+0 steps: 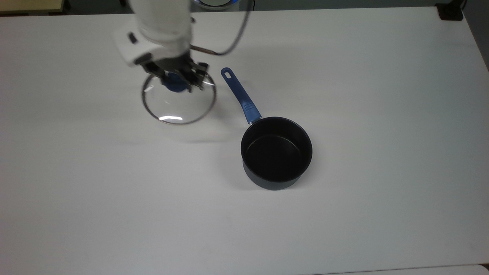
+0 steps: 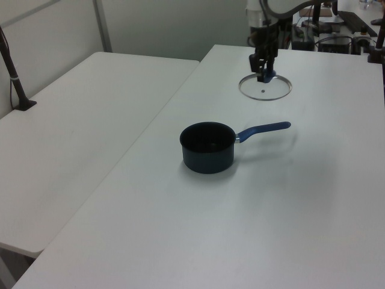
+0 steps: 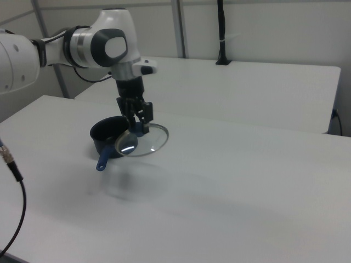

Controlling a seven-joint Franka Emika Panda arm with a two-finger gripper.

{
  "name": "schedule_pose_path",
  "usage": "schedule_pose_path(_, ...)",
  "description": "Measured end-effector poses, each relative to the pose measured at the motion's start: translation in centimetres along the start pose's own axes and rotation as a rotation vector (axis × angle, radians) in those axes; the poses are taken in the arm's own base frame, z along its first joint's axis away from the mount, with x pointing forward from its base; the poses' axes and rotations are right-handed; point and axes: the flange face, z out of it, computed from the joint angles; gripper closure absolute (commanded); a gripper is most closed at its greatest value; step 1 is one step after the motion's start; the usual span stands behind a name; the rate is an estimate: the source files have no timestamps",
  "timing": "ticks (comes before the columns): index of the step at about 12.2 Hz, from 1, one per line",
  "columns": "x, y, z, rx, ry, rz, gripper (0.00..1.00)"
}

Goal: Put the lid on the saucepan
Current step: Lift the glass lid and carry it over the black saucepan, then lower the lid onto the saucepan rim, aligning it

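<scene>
While the round clear glass lid (image 1: 178, 97) with its metal rim is hanging in the air above the white desk (image 1: 382, 114), the gripper (image 1: 176, 78) is clenching its blue central knob from above, probably because that keeps the glass level for carrying. The small deep black-lined saucepan (image 1: 276, 152) is sitting open, well apart toward the top view's right, its long blue handle pointing toward the lid.
</scene>
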Motion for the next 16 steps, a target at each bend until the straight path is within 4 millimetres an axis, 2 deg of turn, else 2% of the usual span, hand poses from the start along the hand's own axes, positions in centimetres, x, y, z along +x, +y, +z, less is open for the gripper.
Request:
schedule_pose_path(2,0.6,-5.3,0.4,-0.011,0.009,0.033,0.56)
schedule_pose_path(4,0.5,-10.4,0.8,-0.018,0.024,0.053,0.56)
schedule_pose_path(6,0.2,-14.4,1.1,-0.020,0.037,0.070,0.55)
schedule_pose_path(8,0.4,-16.3,1.5,-0.003,0.043,0.094,0.55)
schedule_pose_path(11,0.5,-17.8,1.1,0.058,0.076,0.142,0.53)
schedule_pose_path(13,0.6,-18.9,0.9,0.082,0.108,0.174,0.48)
schedule_pose_path(16,1.1,-19.8,1.3,0.093,0.123,0.215,0.45)
